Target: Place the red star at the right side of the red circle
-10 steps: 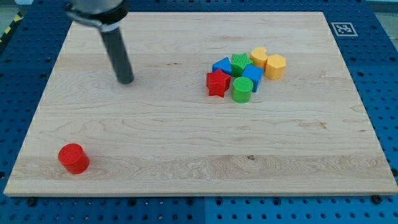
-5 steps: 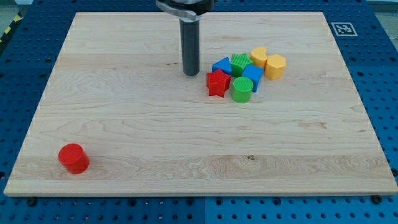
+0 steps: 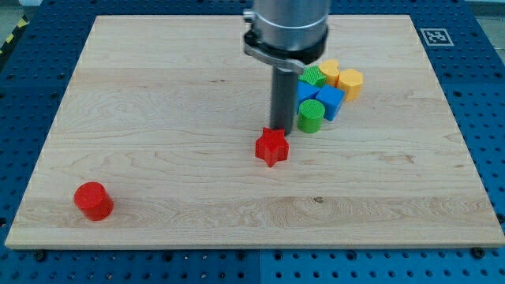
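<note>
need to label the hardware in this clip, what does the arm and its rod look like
A wide grey metallic cylinder enters from the view's top, ending in a darker collar with a small clamp tab on its left. Below it a straight, thin dark rod runs down to my tip, just behind the red star. No cables or markings show.

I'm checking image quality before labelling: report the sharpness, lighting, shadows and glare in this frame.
Camera view: evenly lit, no strong glare on the wooden board; the red star, red circle and the clustered blocks look sharp with only soft, short shadows; my tip sits just behind the star, the rod's upper housing cut off by the view's top.
</note>
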Robot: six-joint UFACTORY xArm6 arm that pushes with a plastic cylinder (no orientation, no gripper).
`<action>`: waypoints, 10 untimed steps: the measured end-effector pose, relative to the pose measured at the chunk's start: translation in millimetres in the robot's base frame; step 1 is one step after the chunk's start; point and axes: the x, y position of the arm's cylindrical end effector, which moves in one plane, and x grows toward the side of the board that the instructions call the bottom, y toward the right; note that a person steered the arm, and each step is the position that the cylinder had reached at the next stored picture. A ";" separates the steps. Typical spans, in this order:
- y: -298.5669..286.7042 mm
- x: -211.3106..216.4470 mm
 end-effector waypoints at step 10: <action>-58.7 54.8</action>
